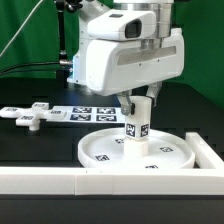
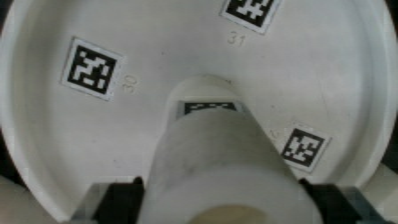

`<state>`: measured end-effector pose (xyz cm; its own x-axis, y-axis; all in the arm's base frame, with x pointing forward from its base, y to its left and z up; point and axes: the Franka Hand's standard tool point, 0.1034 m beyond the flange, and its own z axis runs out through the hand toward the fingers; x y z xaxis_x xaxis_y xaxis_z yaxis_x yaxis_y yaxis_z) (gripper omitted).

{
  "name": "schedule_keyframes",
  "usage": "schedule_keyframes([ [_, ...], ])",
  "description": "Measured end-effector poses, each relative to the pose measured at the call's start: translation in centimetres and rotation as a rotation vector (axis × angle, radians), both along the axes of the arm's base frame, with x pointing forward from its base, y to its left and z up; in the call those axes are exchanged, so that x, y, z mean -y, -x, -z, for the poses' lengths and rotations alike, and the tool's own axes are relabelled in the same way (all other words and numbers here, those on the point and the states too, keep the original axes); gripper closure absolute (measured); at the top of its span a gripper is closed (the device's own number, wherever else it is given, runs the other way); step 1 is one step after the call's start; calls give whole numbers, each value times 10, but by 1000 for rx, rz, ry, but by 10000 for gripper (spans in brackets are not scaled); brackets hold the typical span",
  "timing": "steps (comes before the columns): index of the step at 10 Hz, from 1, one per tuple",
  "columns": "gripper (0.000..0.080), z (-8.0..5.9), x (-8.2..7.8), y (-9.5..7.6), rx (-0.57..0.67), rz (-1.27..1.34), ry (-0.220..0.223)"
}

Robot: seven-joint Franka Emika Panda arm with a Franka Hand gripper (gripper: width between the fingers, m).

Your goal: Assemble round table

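The large rimmed round disc point(image 1: 140, 152) lies flat on the black table near the front, with tags on its inner face. The short cylindrical post point(image 1: 137, 125) stands upright on the disc's middle. My gripper point(image 1: 138, 103) is shut on the post's upper part, coming straight down from above. In the wrist view the post point(image 2: 217, 150) runs down to the disc point(image 2: 160, 60), with my dark fingers point(image 2: 123, 200) pressed on both sides of it. The flat cross-shaped piece point(image 1: 28, 117) lies on the table at the exterior view's left.
The marker board point(image 1: 88, 114) lies flat behind the disc. A long straight white rail point(image 1: 100, 182) runs along the front edge and turns up the exterior view's right side point(image 1: 210, 150), close to the disc's rim.
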<state>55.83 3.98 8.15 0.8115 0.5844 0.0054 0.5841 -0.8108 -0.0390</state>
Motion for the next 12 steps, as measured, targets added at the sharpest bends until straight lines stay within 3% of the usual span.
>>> schedule_keyframes([
  [4, 390, 0, 0, 1, -12, 275, -5],
  [6, 390, 1, 2, 2, -31, 573, -29],
  [12, 390, 3, -2, 4, -69, 1322, -20],
])
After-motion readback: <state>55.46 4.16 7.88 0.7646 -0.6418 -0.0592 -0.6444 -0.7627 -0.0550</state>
